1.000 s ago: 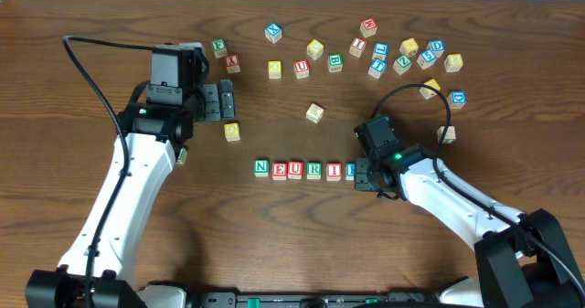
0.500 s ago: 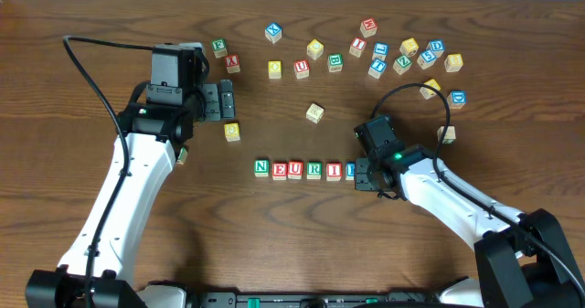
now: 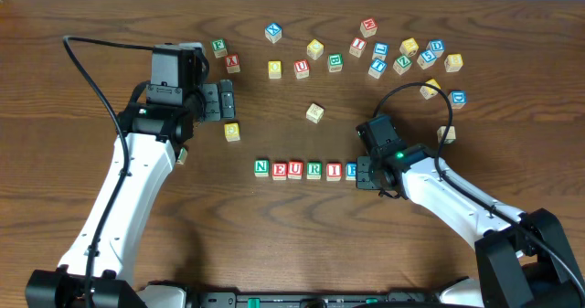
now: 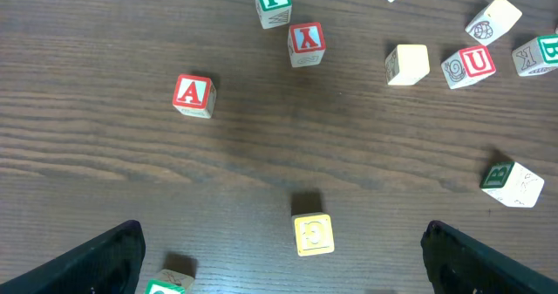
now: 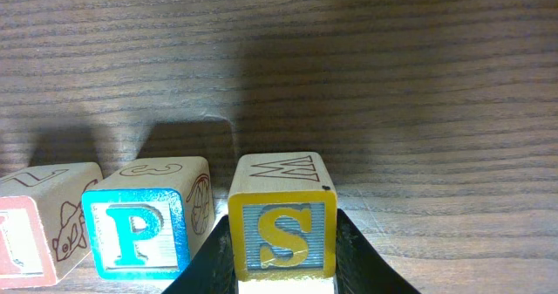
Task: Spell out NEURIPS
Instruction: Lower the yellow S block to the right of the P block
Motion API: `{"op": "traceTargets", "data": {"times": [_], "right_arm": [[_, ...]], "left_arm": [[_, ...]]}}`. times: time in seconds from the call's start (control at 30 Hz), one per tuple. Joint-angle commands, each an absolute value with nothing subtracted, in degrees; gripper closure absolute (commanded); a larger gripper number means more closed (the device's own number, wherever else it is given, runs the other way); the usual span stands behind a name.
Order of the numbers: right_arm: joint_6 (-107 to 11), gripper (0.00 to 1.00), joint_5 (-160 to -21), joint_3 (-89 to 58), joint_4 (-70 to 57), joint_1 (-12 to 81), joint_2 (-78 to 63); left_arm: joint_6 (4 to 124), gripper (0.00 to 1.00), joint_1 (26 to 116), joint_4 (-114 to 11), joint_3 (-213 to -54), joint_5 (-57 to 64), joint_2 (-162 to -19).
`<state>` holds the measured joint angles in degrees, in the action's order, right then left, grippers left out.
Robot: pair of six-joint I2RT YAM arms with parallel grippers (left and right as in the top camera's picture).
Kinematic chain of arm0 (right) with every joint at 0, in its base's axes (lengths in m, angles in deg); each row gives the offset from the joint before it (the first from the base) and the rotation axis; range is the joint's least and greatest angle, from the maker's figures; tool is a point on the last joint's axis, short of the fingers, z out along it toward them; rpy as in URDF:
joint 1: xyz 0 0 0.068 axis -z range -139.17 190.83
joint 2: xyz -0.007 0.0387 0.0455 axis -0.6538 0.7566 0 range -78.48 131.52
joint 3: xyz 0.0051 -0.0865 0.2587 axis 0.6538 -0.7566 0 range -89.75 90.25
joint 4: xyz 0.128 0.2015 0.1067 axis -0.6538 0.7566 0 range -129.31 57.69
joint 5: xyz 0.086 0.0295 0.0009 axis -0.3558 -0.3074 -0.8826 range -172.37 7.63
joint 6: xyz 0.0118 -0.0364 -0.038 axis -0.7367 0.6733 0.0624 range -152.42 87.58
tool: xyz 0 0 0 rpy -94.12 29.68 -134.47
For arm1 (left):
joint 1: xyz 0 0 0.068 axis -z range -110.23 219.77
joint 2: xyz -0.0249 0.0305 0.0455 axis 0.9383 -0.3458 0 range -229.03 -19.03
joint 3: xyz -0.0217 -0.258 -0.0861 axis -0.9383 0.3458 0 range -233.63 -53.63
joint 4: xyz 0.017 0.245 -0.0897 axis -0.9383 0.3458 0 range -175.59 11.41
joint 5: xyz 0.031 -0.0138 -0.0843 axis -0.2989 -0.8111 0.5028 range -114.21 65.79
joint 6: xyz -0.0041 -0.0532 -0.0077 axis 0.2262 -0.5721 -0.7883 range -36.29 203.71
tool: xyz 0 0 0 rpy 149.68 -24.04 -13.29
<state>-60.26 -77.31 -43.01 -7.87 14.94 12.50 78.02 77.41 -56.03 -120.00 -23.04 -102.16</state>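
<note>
With the right gripper pinching S just right of P at the right end of the row, seemingly down on the table, a skewed release could drag S or nudge P askew, while the left gripper hangs spread wide at far left.

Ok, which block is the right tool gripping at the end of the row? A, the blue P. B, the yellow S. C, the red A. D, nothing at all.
B: the right wrist view shows the yellow S cube clamped between the two fingers of the right tool, with the blue P cube standing free just beside it.
</note>
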Motion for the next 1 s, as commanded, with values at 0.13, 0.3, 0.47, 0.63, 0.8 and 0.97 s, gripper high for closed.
{"op": "traceTargets", "data": {"times": [0.13, 0.3, 0.47, 0.63, 0.8, 0.97], "right_arm": [[-59.6, 0.88, -76.5, -43.4, -8.1, 15.3, 13.3], [-59.6, 0.84, -76.5, -43.4, -8.1, 15.3, 13.3], [-59.6, 0.78, -76.5, -43.4, -8.0, 15.3, 13.3], [-59.6, 0.72, -76.5, -43.4, -8.0, 15.3, 13.3], [-59.6, 0.67, -76.5, -43.4, -8.0, 15.3, 13.3], [-59.6, 0.62, -76.5, -43.4, -8.0, 15.3, 13.3]], "left_arm": [[78.6, 0.00, 77.2, -56.1, -121.4, -23.3, -101.2], [78.6, 0.00, 77.2, -56.1, -121.4, -23.3, -101.2], [78.6, 0.00, 77.2, -56.1, -121.4, -23.3, -101.2], [78.6, 0.00, 77.2, -56.1, -121.4, -23.3, -101.2], [78.6, 0.00, 77.2, -56.1, -121.4, -23.3, -101.2], [78.6, 0.00, 77.2, -56.1, -121.4, -23.3, -101.2]]}}
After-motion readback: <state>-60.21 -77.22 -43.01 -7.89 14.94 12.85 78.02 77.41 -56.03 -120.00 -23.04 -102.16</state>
